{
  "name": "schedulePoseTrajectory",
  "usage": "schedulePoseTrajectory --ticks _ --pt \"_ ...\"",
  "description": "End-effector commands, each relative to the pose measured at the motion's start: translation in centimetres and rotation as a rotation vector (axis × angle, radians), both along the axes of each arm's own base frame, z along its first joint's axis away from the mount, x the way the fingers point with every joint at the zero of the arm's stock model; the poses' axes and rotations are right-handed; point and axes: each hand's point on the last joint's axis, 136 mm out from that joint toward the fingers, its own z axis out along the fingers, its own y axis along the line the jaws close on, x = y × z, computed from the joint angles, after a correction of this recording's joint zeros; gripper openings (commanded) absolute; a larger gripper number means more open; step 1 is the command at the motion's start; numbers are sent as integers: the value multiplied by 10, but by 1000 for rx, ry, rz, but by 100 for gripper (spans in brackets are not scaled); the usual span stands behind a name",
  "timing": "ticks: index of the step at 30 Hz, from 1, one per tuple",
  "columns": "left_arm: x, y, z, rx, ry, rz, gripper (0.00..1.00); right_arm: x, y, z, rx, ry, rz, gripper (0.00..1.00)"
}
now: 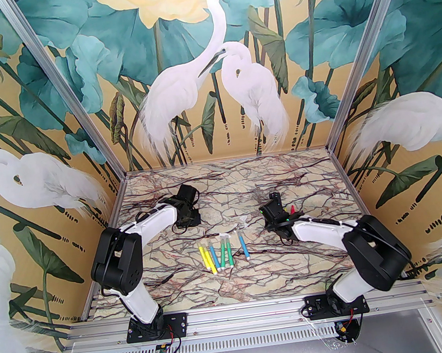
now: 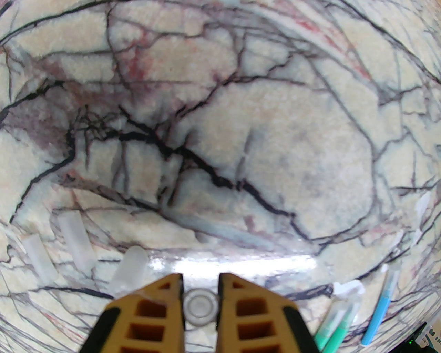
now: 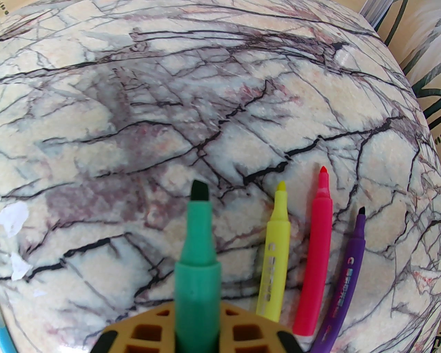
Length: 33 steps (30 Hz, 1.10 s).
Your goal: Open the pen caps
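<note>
1. Gripping a clear cap [image 2: 201, 306] seen end-on, the left gripper [image 2: 200, 281] is closed around it between its yellow fingers [image 2: 151, 310].
2. Right gripper [image 3: 198, 312] is clamped on the green pen [image 3: 197, 262]. Its dark tip is bare and points away from the wrist.
3. Just left of the left fingers, three loose caps [image 2: 75, 241] lie on the marble table [image 2: 275, 138].
4. Just right of the held pen lie the yellow pen [image 3: 274, 255], pink pen [image 3: 315, 255] and purple pen [image 3: 344, 275], side by side with bare tips.
5. Between the arms sits a row of pens [image 1: 214, 254]. They look capped, though at that size I cannot be sure.
6. Judgement: cap and green pen are apart, so the step in hand is setting both down.
   - Lower the cap close to the loose three before releasing, so it does not roll.
   - Lay the green pen parallel to the yellow one, not across it, with the tip off its neighbours.
   - Release low and lift straight up.
</note>
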Motion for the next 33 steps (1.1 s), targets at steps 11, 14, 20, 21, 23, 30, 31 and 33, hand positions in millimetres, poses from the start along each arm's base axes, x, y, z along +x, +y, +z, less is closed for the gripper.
schedulePoseTrajectory --ticks 11,14,20,21,23,30,31,33 --pt "6 8 -18 69 32 -2 0 9 -11 -16 13 24 -79 2" --pt "7 10 -20 77 35 2 0 8 -13 -20 14 33 -84 4" --pt "6 12 -23 92 43 8 0 8 -15 -25 18 52 -89 10" --pt "7 12 -24 93 43 10 0 8 -14 -25 19 52 -89 11" --pt "6 12 -25 94 47 9 1 7 -14 -28 18 58 -88 11" --pt "5 15 -31 113 60 13 3 7 -14 -30 15 71 -87 14" --pt "4 16 -32 116 63 15 3 6 -14 -31 15 72 -87 15" --pt "4 17 -33 122 66 17 4 7 -14 -31 13 74 -87 16"
